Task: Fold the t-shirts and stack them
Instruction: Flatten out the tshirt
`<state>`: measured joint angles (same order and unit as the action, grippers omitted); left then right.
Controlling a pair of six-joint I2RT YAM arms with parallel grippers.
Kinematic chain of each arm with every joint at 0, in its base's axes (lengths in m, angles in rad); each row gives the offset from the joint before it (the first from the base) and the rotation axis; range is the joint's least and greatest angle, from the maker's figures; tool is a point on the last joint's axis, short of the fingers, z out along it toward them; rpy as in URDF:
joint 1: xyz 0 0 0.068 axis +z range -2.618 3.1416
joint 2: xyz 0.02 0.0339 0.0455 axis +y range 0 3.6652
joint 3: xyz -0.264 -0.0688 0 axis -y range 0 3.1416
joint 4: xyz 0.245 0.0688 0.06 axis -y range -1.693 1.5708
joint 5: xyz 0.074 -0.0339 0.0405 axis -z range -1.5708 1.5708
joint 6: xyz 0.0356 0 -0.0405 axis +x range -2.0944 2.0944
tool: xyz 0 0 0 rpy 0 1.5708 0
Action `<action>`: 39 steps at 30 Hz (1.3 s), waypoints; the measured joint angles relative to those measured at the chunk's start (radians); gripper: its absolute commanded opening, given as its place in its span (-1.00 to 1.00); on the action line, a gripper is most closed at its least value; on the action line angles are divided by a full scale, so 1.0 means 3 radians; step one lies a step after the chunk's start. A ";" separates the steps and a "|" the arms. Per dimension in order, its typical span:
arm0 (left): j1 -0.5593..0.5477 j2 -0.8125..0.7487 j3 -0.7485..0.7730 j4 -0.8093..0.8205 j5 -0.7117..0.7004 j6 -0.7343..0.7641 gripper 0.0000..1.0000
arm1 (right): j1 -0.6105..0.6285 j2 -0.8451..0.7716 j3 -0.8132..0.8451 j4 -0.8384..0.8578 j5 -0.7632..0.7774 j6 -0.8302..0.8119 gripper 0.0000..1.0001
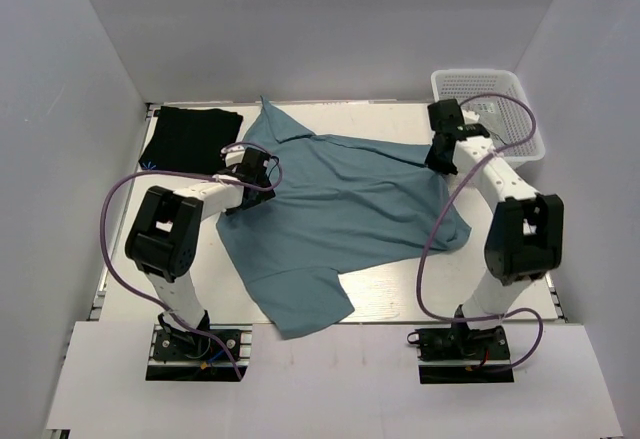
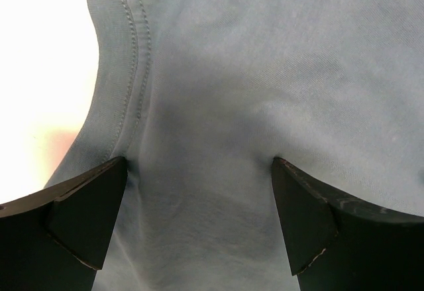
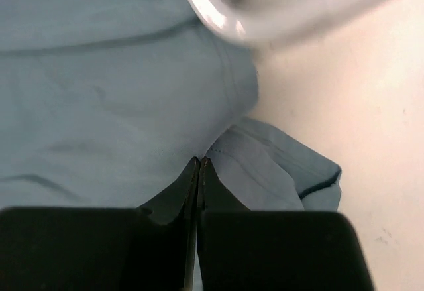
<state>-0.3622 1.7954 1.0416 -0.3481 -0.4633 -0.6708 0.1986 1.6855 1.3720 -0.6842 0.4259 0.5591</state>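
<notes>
The dusty teal-blue t-shirt (image 1: 340, 219) lies spread and rumpled over the middle of the table, its lower part reaching the near edge. The black t-shirt (image 1: 190, 139) lies folded at the back left. My left gripper (image 1: 252, 171) is low over the teal shirt's left edge. In the left wrist view it (image 2: 199, 162) is open, with teal cloth (image 2: 265, 72) and a stitched hem between the jaws. My right gripper (image 1: 440, 159) is at the shirt's back right part. In the right wrist view it (image 3: 200, 160) is shut, with a fold of teal cloth (image 3: 99, 105) pinched at its tips.
A white mesh basket (image 1: 480, 75) stands at the back right corner, just behind the right gripper. White walls close in the table on the left, back and right. Bare table (image 3: 371, 105) shows right of the shirt's bunched sleeve.
</notes>
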 measured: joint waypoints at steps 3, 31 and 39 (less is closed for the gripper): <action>0.0000 0.0015 0.0023 -0.0014 -0.0050 -0.0001 0.99 | 0.0000 0.0341 0.0387 0.0014 0.0009 -0.0100 -0.41; -0.0270 -0.1209 -0.0846 -0.0006 0.1701 0.0088 0.99 | -0.0009 -0.0699 -0.1611 0.0352 -0.0183 -0.0193 -0.14; -0.0378 -0.1413 -0.1333 0.0161 0.1967 0.0038 0.99 | -0.0006 -0.0226 -0.1367 0.0441 -0.0141 -0.0136 -1.00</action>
<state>-0.4755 1.3716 0.6418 -0.2996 0.1268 -0.6594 0.1967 1.6176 0.9619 -0.5518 0.3836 0.5182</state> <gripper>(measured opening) 0.994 0.014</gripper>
